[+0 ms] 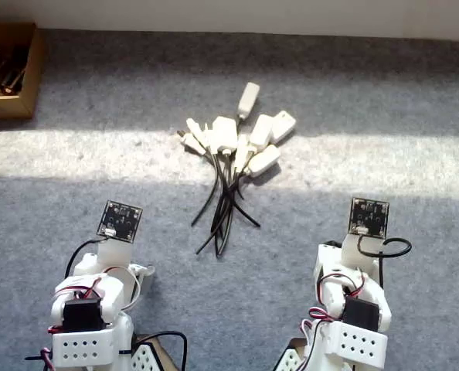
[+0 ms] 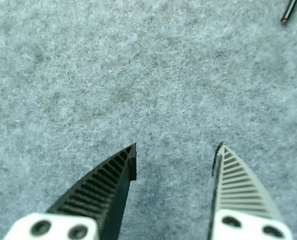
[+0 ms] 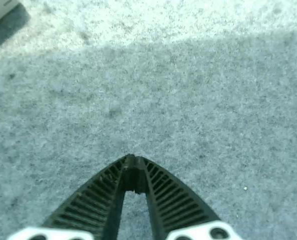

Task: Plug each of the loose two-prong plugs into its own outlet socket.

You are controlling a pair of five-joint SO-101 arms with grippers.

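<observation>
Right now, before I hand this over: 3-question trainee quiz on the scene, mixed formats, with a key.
1. True or false: the left gripper is holding a plug.
2. Multiple choice: where is the pile of white plugs and sockets?
A) clamped in the right gripper
B) on the grey mat, ahead of and between the two arms
C) beside the left arm's base
3. Fill the blank: the right gripper has its jaws ____.

Key
1. False: it is open and empty above the bare mat.
2. B
3. shut
</observation>
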